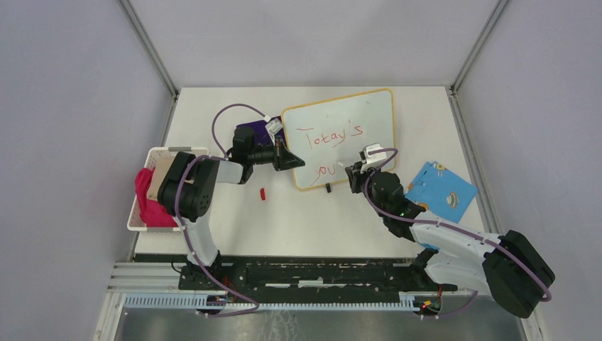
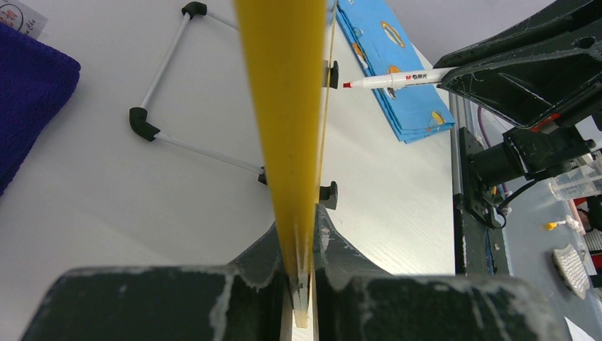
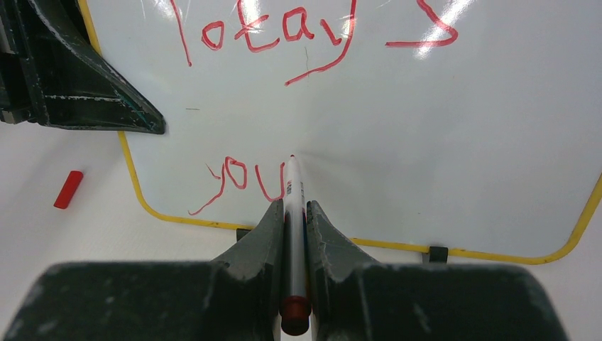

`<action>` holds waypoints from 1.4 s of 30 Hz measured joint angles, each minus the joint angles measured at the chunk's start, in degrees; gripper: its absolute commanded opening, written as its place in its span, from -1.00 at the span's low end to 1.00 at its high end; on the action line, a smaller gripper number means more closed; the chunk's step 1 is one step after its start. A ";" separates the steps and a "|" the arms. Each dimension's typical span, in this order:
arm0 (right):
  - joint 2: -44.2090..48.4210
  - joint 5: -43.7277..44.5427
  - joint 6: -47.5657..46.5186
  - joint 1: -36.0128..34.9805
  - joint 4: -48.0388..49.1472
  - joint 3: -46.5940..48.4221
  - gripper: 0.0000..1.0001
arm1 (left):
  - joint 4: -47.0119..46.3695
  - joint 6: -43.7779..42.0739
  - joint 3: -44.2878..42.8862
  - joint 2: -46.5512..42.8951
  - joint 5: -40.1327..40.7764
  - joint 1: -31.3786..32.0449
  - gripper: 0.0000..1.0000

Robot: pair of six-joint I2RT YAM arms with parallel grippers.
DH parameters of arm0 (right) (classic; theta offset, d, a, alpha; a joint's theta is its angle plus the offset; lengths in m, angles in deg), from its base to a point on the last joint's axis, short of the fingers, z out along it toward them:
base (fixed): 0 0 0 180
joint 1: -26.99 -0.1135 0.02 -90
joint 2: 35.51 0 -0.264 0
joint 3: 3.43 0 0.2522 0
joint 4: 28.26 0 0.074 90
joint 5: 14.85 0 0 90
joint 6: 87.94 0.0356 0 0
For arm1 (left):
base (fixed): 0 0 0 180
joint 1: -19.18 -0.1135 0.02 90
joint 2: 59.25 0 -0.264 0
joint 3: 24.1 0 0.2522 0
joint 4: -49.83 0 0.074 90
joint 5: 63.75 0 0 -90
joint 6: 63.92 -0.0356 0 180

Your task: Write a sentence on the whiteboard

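Left fingers (image 2: pixel 259 259) clamp the board (image 1: pixel 341 110) by its frame edge; right fingers (image 3: pixel 266 234) grip the marker (image 3: pixel 293 213). The board seems light, stiff and slick.

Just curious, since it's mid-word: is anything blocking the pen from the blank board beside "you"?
Nothing visible does. The marker tip sits at the whiteboard just after "you", and the surface beyond it is bare white.

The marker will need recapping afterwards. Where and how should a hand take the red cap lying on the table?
Take the red cap across its narrow middle, coming straight down from above. It lies flat on the table, a short cylinder with both long sides free, apart from the whiteboard, so the hand should straddle it easily.
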 measured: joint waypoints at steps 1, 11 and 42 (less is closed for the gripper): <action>-0.04 0.00 0.00 0.02 0.04 0.00 -1.00 | 0.00 0.00 0.00 0.00 0.00 0.00 -0.96; -3.02 -0.44 0.02 0.15 0.46 0.00 -1.00 | 0.02 -0.02 -0.02 0.00 0.00 0.00 -0.96; -1.88 -0.17 1.53 0.39 1.75 -4.50 -1.00 | 0.33 -0.13 -0.09 -0.07 0.07 0.02 -0.96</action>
